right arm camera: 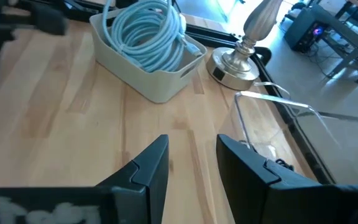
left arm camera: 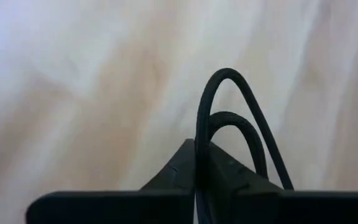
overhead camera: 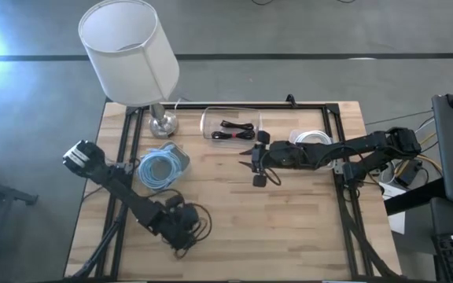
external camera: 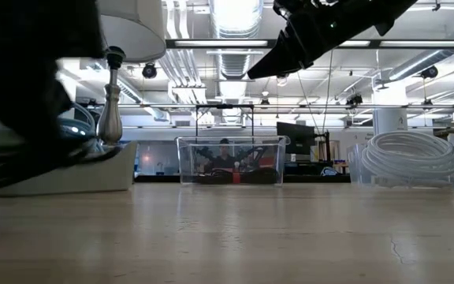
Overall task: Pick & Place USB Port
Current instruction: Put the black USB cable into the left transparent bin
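Note:
A black cable (overhead camera: 199, 222) hangs in loose loops above the wooden table near its front left. My left gripper (overhead camera: 183, 236) is shut on it; in the left wrist view two cable loops (left arm camera: 229, 93) arch out past its fingertips (left arm camera: 199, 152). A USB port on the cable is hidden. My right gripper (overhead camera: 246, 159) hangs open above the middle of the table, nothing between its fingers (right arm camera: 192, 146). My left gripper pinches strands of the black cable (left arm camera: 201, 134) between its two fingers. The fingers slant down at it from above. Two loops stand up just beyond the fingertips, and the rest of the cable (overhead camera: 203, 216) hangs slack above the table.
A clear box (overhead camera: 230, 126) with black cables stands at the back middle, and a white cable coil (overhead camera: 311, 137) to its right. A beige bin (overhead camera: 181, 157) holds a light blue cable coil. A lamp (overhead camera: 132, 55) stands at the back left.

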Controlling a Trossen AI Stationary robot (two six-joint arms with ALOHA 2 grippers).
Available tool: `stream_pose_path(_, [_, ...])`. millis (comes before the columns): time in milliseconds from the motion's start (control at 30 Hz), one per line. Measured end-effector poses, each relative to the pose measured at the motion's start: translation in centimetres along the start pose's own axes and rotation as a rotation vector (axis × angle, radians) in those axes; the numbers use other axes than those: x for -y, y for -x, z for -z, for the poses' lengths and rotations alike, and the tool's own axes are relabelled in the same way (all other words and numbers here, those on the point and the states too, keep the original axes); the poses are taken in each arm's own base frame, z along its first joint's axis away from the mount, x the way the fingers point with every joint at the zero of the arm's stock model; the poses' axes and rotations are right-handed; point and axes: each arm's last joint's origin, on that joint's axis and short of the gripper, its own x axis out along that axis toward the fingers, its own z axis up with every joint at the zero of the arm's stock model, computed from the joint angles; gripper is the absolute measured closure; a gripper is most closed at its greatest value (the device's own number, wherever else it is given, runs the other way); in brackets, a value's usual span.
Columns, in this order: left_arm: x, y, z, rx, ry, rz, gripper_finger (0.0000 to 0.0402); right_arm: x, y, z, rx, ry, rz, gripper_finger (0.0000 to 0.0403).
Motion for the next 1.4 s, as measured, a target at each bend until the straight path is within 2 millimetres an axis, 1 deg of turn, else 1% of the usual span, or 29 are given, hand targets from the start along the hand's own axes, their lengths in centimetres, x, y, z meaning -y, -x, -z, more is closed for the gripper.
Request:
stream_pose_path(100, [-0.4, 0.5, -2.3, 0.125, -0.039, -0.050, 0.0378, 0.0, 0.0, 0.0, 0.001, 0.000, -0.008, 0.0275])
stream_pose_path(233, [-0.9, 1.3, -6.1, 0.240, -0.133, -0.112, 0.0384, 0.0, 0.0, 0.0, 0.000, 0.000, -0.008, 0.0273])
stream_pose_path(400, [-2.3, 2.0, -10.9, 0.295, -0.287, -0.190, 0.0382, -0.1, 0.0, 0.4, -0.039, -0.001, -0.014, 0.0279])
stream_pose_path(533, [-4.2, 2.5, -14.3, 0.300, -0.357, -0.268, 0.0377, -0.2, 0.3, 1.6, -0.169, -0.008, -0.030, 0.0282])
stream_pose_path(633, [-5.8, 3.0, -16.7, 0.317, -0.365, -0.319, 0.0379, -0.2, 1.0, 2.4, -0.282, -0.028, -0.037, 0.0280])
stream_pose_path(733, [-7.6, 3.6, -19.1, 0.336, -0.381, -0.374, 0.0383, 0.0, 1.8, 2.8, -0.340, -0.058, -0.034, 0.0277])
stream_pose_path(900, [-11.2, 4.9, -22.8, 0.357, -0.416, -0.475, 0.0380, 0.2, 2.9, 2.8, -0.352, -0.125, -0.022, 0.0276])
stream_pose_path(967, [-12.8, 5.5, -24.1, 0.355, -0.432, -0.472, 0.0380, 0.3, 3.2, 3.0, -0.349, -0.139, -0.019, 0.0279])
stream_pose_path(1067, [-15.3, 6.0, -25.6, 0.361, -0.462, -0.416, 0.0383, 0.2, 3.4, 3.6, -0.360, -0.151, -0.016, 0.0283])
stream_pose_path(1200, [-18.1, 6.9, -27.7, 0.472, -0.473, -0.432, 0.0383, 0.0, 3.3, 4.8, -0.395, -0.165, -0.012, 0.0287])
stream_pose_path(1333, [-20.2, 7.7, -29.1, 0.593, -0.537, -0.455, 0.0383, -0.1, 3.3, 5.3, -0.412, -0.169, -0.012, 0.0286])
stream_pose_path(1400, [-20.9, 7.5, -29.6, 0.651, -0.570, -0.443, 0.0383, -0.1, 3.3, 5.2, -0.398, -0.179, -0.010, 0.0283])
